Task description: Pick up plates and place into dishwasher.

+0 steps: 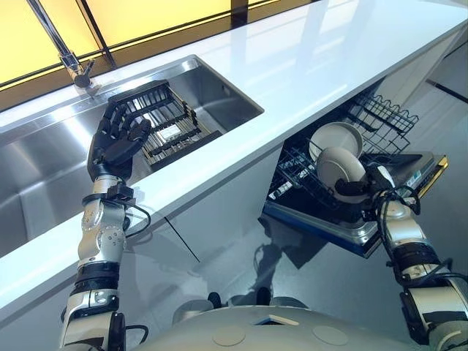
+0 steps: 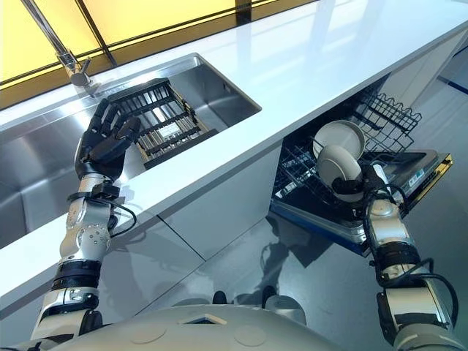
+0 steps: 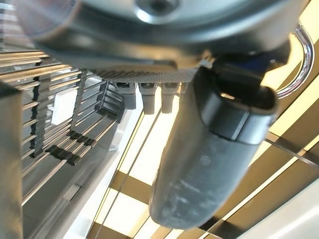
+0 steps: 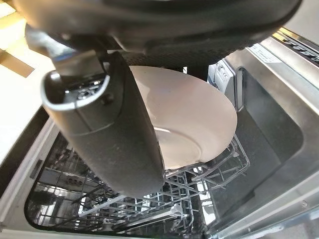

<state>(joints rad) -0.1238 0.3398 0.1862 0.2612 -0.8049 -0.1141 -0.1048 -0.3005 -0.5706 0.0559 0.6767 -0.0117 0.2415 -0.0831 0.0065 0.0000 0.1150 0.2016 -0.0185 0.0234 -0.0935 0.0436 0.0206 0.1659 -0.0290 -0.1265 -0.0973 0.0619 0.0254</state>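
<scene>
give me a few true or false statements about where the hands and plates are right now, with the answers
1. The right hand holds a white plate over the dishwasher rack. True.
2. The left hand is gripping a plate. False: its fingers are spread open, holding nothing, above the black dish rack in the sink.
3. A second plate already stands in the dishwasher rack. True.
4. The dishwasher is closed. False: its door is down and the rack pulled out.
5. Plates are stacked on the countertop. False: none lie on it.
</scene>
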